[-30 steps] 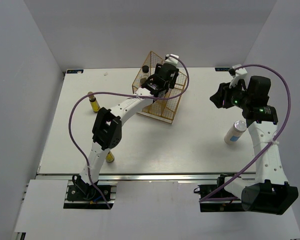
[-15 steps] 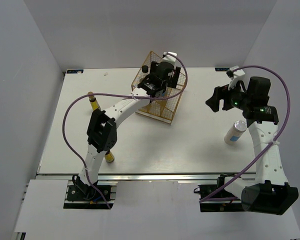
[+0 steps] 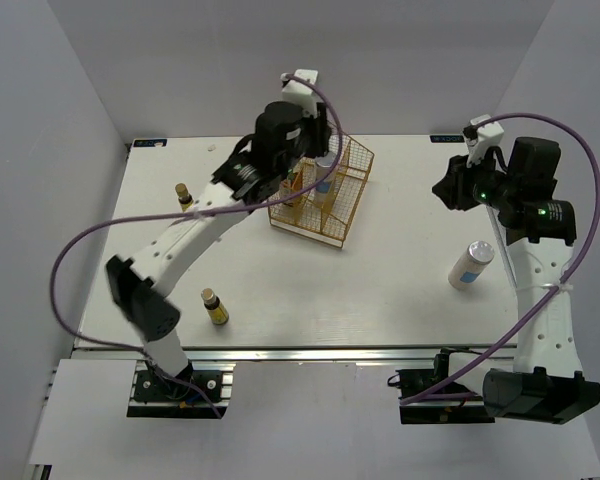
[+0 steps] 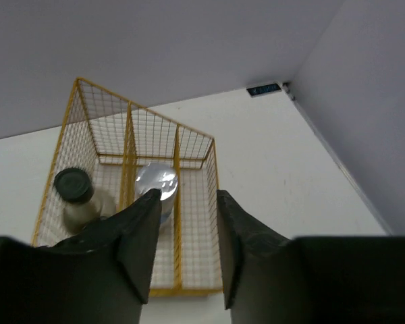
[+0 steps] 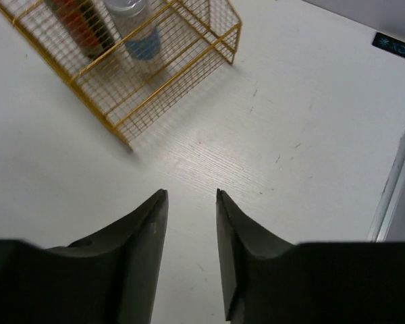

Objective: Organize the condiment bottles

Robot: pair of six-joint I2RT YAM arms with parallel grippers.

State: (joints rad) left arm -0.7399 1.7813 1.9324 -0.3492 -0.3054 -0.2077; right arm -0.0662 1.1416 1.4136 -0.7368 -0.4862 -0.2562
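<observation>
The gold wire basket holds two condiment bottles: a dark one with a red label and a white one with a blue label and a silver top. My left gripper hovers above the basket's near side, open and empty. Out on the table stand two yellow bottles, one at the left and one near the front edge. Another white bottle stands at the right. Open and empty too, my right gripper hangs over bare table right of the basket.
The basket has three wire compartments, and the right one holds nothing. Grey walls close in the table at the back and both sides. The left arm's purple cable loops over the table's left side.
My left gripper has lifted out of the basket and moved back-left, uncovering the silver-topped bottle standing inside. My right gripper has drawn back slightly to the right. Both sets of jaws narrowed.
</observation>
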